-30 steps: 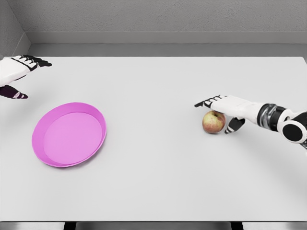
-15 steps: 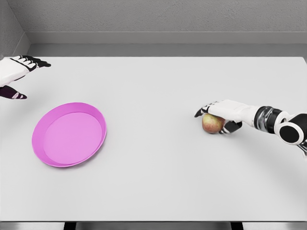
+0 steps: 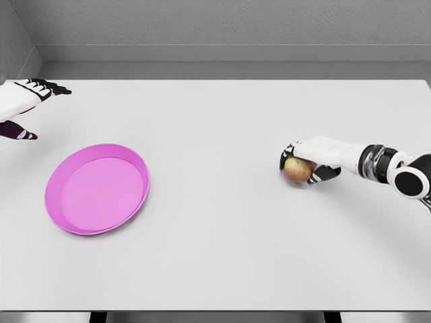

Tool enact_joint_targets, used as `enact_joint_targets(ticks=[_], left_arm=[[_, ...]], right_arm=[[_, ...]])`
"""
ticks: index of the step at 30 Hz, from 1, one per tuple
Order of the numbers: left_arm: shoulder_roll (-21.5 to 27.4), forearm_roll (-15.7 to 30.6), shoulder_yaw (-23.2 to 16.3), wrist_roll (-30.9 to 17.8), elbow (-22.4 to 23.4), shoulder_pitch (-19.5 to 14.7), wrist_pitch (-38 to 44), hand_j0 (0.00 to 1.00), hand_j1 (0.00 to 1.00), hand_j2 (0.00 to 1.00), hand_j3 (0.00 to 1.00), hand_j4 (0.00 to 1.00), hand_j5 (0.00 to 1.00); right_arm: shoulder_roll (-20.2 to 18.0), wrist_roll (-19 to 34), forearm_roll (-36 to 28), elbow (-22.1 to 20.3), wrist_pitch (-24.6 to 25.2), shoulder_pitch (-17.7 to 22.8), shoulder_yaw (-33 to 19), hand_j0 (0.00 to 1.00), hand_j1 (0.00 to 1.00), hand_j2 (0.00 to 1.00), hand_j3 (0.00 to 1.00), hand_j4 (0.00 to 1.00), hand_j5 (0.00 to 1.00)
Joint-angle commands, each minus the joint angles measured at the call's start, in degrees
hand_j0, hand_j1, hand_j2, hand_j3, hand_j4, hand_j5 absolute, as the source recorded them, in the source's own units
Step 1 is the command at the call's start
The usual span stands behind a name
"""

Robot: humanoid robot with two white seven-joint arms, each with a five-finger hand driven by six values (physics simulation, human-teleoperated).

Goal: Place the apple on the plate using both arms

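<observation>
We find the right hand (image 3: 311,160) curled around the apple (image 3: 296,170), which sits on the desk (image 3: 222,121), well apart from the pink plate (image 3: 96,188). The left hand (image 3: 23,108) hovers open at the far left edge.

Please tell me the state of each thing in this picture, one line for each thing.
apple: on the table, far from the plate, gripped by the right hand.
plate: upright on the table, nothing in it.
right hand: fingers curled around the apple.
left hand: fingers spread, holding nothing, above the table's far left edge.
table: holds the plate and the apple.
</observation>
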Motion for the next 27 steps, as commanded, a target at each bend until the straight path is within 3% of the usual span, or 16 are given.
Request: enact_joint_targets(ticks=[1,8,12,21,27], left_arm=[[0.1,0.4,0.1,0.0,0.0,-0.1,0.1,1.0,1.0,1.0,1.0,1.0,1.0],[0.2,0.4,0.1,0.0,0.0,-0.1,0.1,1.0,1.0,1.0,1.0,1.0,1.0],[0.7,0.4,0.1,0.0,0.0,-0.1,0.1,1.0,1.0,1.0,1.0,1.0,1.0],[1.1,0.5,0.2,0.0,-0.1,0.0,0.1,1.0,1.0,1.0,1.0,1.0,1.0],[1.2,0.5,0.2,0.0,-0.1,0.0,0.1,1.0,1.0,1.0,1.0,1.0,1.0]], right_arm=[[0.0,-0.1,-0.1,0.0,0.0,0.0,0.0,0.48,0.48,0.48,0.48,0.48,0.48],[0.4,-0.1,-0.1,-4.3,0.0,-1.1,0.0,0.48,0.48,0.48,0.48,0.48,0.48],[3.0,0.2,0.1,-5.7,-0.1,-1.8,0.5,0.48,0.48,0.48,0.48,0.48,0.48],[6.1,0.2,0.1,-5.7,-2.1,-2.5,1.1,0.48,0.48,0.48,0.48,0.48,0.48],[9.9,0.2,0.1,-5.7,-2.1,-4.1,6.0,0.48,0.48,0.48,0.48,0.48,0.48]])
